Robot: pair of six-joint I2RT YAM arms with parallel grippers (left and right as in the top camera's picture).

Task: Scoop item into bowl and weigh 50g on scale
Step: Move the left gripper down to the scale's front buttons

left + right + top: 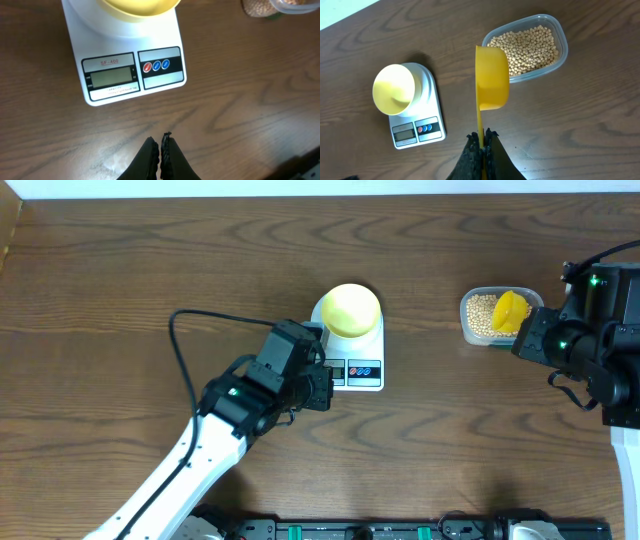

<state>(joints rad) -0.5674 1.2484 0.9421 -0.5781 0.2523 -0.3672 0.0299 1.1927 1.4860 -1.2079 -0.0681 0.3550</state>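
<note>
The pale yellow bowl (pixel 352 308) (pixel 394 89) (pixel 140 7) stands on the white scale (pixel 356 372) (pixel 110 77) (pixel 417 131). Its inside looks empty in the right wrist view. Tan beans (pixel 482 313) (pixel 525 47) fill a clear tub (pixel 562 50) at the right. My right gripper (pixel 482 135) (pixel 524 334) is shut on the handle of a bright yellow scoop (pixel 492 77) (pixel 511 312). The scoop hangs on its side over the tub, its inside hidden. My left gripper (pixel 161 137) (pixel 330 390) is shut and empty, just in front of the scale's display.
The brown wooden table (pixel 120 270) runs to a pale edge at the far left. A black cable (pixel 185 350) loops from the left arm. A rail with arm mounts (pixel 380 530) lines the front edge.
</note>
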